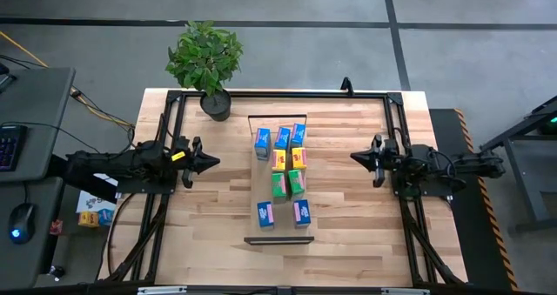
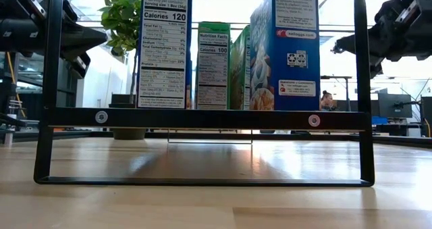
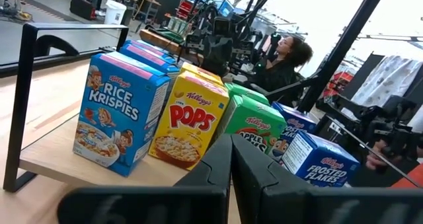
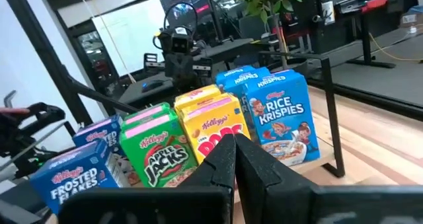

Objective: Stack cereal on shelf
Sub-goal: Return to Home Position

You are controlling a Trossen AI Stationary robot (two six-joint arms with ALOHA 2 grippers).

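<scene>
High view: cereal (image 1: 279, 160) on shelf (image 1: 283, 229) between left gripper (image 1: 214, 163) and right gripper (image 1: 353, 157), both clenched empty

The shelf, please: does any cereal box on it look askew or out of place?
The three blue boxes at the shelf end near the plant stand staggered on a diagonal, unlike the paired rows; none lies toppled.

1. A robotics lab: the wooden desk (image 1: 348, 234) stands inside a black metal frame (image 1: 261, 93) on bare grey concrete floor (image 1: 287, 1).
2. A side workstation carries a keyboard (image 1: 7, 145) and mouse (image 1: 22, 218).
3. Beyond, a person (image 3: 285, 55) sits among dark equipment.
</scene>
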